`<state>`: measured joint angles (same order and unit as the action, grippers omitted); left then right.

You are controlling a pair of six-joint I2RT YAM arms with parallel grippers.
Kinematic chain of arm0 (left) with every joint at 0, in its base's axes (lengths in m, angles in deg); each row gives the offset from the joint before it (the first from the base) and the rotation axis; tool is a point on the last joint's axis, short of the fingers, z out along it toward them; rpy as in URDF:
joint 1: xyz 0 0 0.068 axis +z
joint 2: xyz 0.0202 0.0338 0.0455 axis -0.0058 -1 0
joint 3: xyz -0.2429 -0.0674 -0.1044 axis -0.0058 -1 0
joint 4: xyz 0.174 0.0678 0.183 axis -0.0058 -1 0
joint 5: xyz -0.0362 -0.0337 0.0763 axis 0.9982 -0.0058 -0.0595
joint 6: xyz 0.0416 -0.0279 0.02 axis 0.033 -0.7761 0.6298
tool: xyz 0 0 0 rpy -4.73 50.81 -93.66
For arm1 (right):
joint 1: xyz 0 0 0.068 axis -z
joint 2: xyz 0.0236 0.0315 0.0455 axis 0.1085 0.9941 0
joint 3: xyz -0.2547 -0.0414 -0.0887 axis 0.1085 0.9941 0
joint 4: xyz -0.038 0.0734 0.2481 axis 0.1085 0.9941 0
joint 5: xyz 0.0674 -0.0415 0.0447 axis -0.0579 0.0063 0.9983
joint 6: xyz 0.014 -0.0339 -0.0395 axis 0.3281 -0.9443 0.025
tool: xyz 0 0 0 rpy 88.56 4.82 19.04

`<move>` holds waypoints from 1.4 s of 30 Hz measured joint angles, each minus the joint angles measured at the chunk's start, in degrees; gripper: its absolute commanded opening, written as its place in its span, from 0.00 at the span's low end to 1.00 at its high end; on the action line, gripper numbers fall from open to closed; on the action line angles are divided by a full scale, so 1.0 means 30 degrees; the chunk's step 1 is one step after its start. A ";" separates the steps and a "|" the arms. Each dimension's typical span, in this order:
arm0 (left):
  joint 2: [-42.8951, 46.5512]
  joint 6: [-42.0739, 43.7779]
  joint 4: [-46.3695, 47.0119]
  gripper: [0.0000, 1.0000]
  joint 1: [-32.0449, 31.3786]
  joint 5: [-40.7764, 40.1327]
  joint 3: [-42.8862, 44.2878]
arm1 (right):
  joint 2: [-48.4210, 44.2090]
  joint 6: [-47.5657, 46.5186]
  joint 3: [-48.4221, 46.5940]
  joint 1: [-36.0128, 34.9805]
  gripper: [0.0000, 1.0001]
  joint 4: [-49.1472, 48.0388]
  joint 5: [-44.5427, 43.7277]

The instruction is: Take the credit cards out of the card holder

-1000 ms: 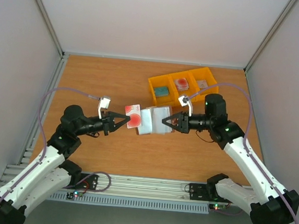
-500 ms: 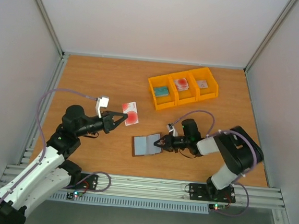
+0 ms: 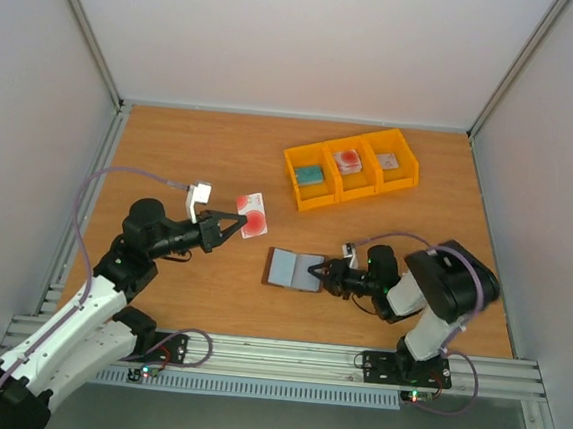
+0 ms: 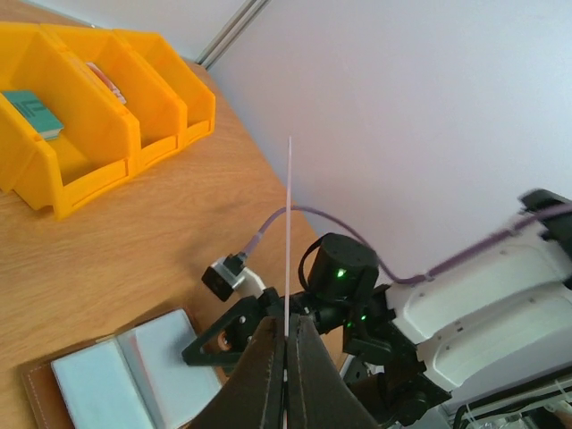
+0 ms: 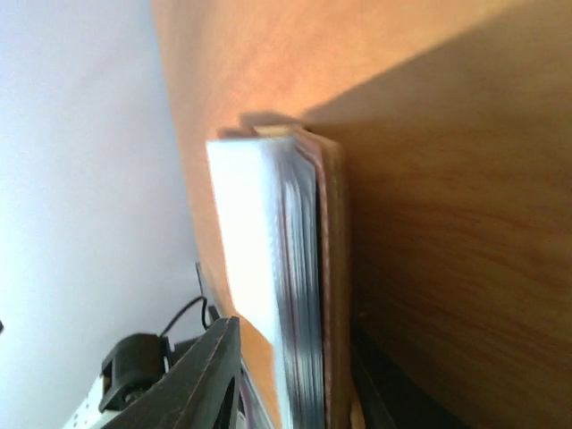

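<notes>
A pale credit card (image 3: 252, 215) with a red round spot is pinched in my shut left gripper (image 3: 238, 221), held above the table at the left. In the left wrist view that credit card (image 4: 288, 223) shows edge-on as a thin white line rising from the left gripper (image 4: 286, 323). The brown card holder (image 3: 295, 269) lies open on the table, its grey-blue lining up. My right gripper (image 3: 316, 270) sits low at its right edge. In the right wrist view the right gripper (image 5: 295, 344) straddles the card holder (image 5: 308, 268), and table shows between one finger (image 5: 214, 371) and the lining.
A yellow three-part bin (image 3: 360, 195) stands at the back right with a teal item (image 3: 310, 174), a red and white card (image 3: 348, 161) and a grey item (image 3: 388, 161). White walls close the table on three sides. The right arm is folded near the front rail.
The right gripper brought the card holder down from mid-air onto the table, and its jaws have parted. The left gripper stays shut on the card, shifted slightly to the back.
</notes>
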<state>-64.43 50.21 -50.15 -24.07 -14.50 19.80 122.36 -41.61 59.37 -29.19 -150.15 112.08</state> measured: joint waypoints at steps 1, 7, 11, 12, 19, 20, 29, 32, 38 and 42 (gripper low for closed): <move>-0.0036 0.0000 0.0051 0.00 0.0000 0.0000 0.0000 | -0.1173 -0.0226 -0.0095 0.0015 0.41 0.1676 -0.0430; -0.0073 -0.0007 0.0197 0.00 0.0000 0.0000 0.0000 | -1.0185 -0.4597 -0.4612 0.0430 0.53 1.5577 -0.3417; -0.0066 -0.0131 0.0510 0.00 0.0000 0.0000 0.0000 | -0.9777 -0.6171 -0.5523 0.1246 0.49 1.8258 -0.3475; -0.0051 -0.0153 0.0568 0.00 0.0000 0.0007 0.0000 | -0.8925 -0.6302 -0.5442 0.1319 0.51 1.8768 -0.3468; 0.0146 -0.0270 0.0597 0.00 0.0007 0.0080 0.0000 | -0.9486 -0.7366 -0.6309 0.1319 0.54 2.4101 -0.4095; 0.0204 -0.0270 0.0605 0.00 0.0000 0.0087 0.0000 | -1.0229 -0.7723 -0.6856 0.1319 0.54 2.5135 -0.4481; 0.0488 -0.0284 0.2018 0.00 0.0000 0.0583 0.0000 | -1.5613 -1.2874 -1.3610 -0.1552 0.61 3.2297 -0.8080; 0.0707 -0.0364 0.2623 0.00 0.0007 0.1049 0.0051 | -1.5730 -1.5220 -1.6422 -0.5566 0.65 3.1693 -0.7009; 0.1399 -0.0415 0.3628 0.00 0.0000 0.3395 0.1559 | -1.4163 -1.7500 -1.9555 -0.8539 0.77 2.9521 -0.4299; 0.2084 -0.0430 0.4670 0.00 0.0000 0.4670 0.2171 | -1.2553 -1.8338 -2.0538 -0.9180 0.66 2.9303 -0.3803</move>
<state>-58.18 48.92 -36.14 -24.07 -0.49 26.32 84.70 -96.63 -2.24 -56.73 -62.24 100.67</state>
